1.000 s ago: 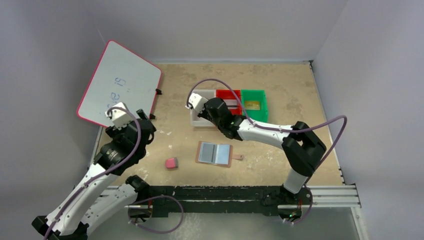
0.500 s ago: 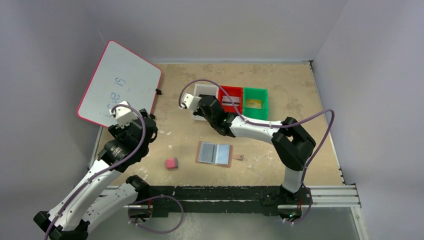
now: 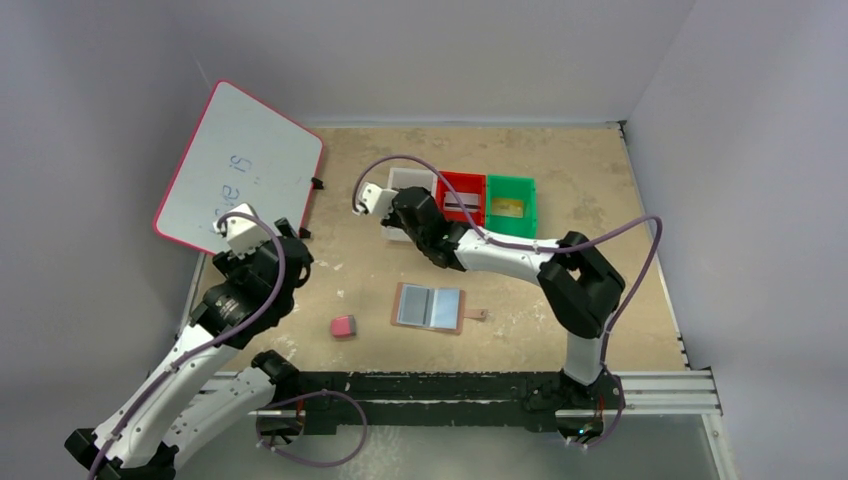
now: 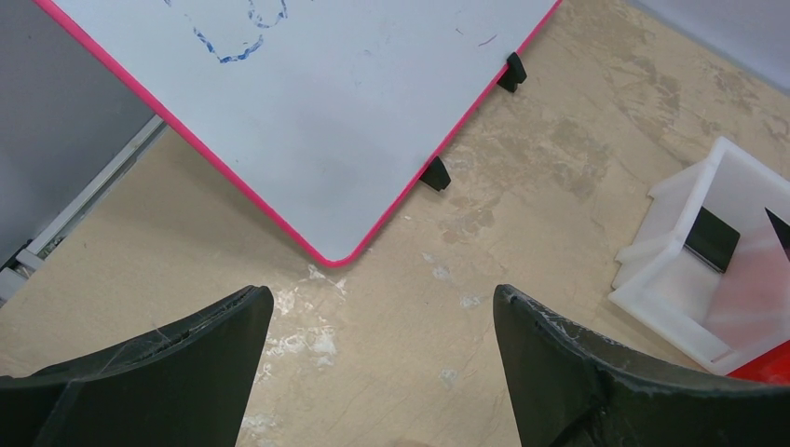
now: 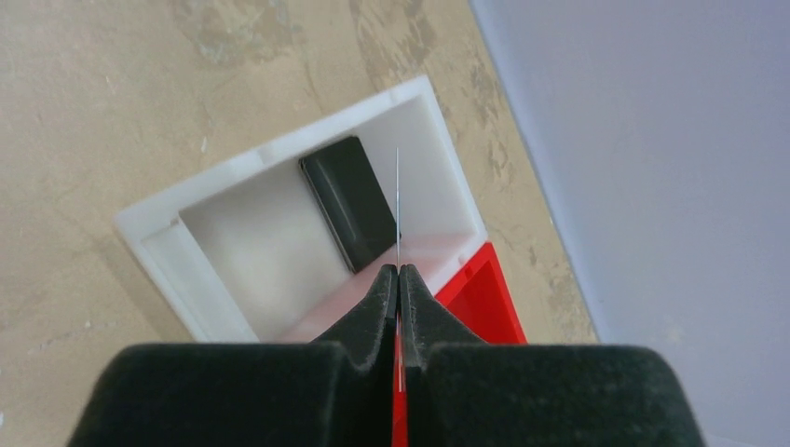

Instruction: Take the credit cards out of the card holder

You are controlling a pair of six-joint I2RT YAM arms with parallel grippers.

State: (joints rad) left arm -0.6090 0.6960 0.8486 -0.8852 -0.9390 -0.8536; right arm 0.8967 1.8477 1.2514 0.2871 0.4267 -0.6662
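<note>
1. The right gripper (image 5: 399,272), jaws pressed together on a thin card (image 5: 398,200) seen edge-on, has swung left over the past second. It now hangs above the white bin (image 5: 270,160), where a black card (image 5: 352,200) already lies.
2. The card holder (image 3: 430,307) lies open on the table (image 3: 560,170), unmoved and well apart from the bins, its sleeves apparently empty.
3. A silver-grey card (image 3: 461,204) rests in the red bin (image 3: 459,179), a gold card (image 3: 507,209) in the green bin (image 3: 510,184).
4. The left gripper (image 4: 382,296), fingers wide apart and holding nothing, has barely stirred beside the whiteboard (image 3: 240,165).
5. Releasing the held card looks like the one step left.
</note>
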